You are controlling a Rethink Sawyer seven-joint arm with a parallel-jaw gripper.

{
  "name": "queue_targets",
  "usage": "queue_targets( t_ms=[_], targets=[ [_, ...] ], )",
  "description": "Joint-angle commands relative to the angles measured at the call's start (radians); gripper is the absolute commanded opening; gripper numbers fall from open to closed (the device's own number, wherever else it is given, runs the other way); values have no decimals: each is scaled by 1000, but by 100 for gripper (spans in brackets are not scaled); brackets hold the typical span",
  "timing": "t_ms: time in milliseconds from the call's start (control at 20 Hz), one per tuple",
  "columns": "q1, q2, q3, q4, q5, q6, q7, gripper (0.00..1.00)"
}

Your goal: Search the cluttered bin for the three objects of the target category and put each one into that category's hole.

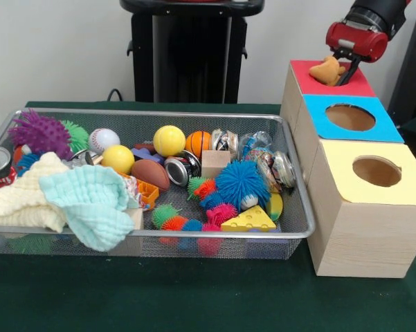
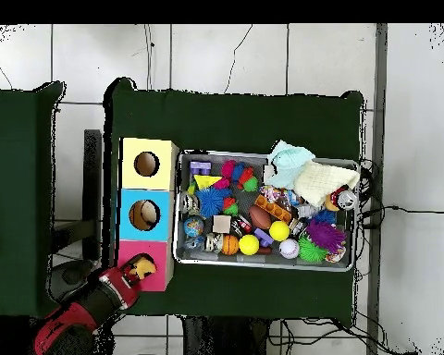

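The wire mesh bin (image 1: 159,113) sits on the green table, packed with toys; it also shows in the overhead view (image 2: 253,155). Three wooden boxes stand beside it, with a red top (image 1: 356,86), a blue top (image 1: 389,128) and a yellow top (image 1: 342,173). Each of the blue and yellow tops has a round hole. My gripper (image 1: 339,70) is above the red top, shut on a tan-orange toy (image 1: 327,70) that hides the red box's hole. In the overhead view the gripper (image 2: 144,269) holds the toy at the red box (image 2: 133,250).
In the bin lie a purple spiky ball (image 1: 40,133), yellow ball (image 1: 169,140), small basketball (image 1: 199,142), brown football (image 1: 150,173), blue spiky ball (image 1: 241,182), cheese wedge (image 1: 249,220), wooden block (image 1: 215,163), metal cans and folded cloths (image 1: 90,200).
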Motion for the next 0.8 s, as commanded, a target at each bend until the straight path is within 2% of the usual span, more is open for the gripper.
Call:
queue_targets(
  t_ms=[50, 400, 800],
  targets=[
    [-12, -97, 35, 33, -52, -30, 22, 100],
    [-11, -95, 39, 26, -55, -28, 27, 100],
    [-8, -146, 27, 22, -66, 20, 4, 100]
  ],
)
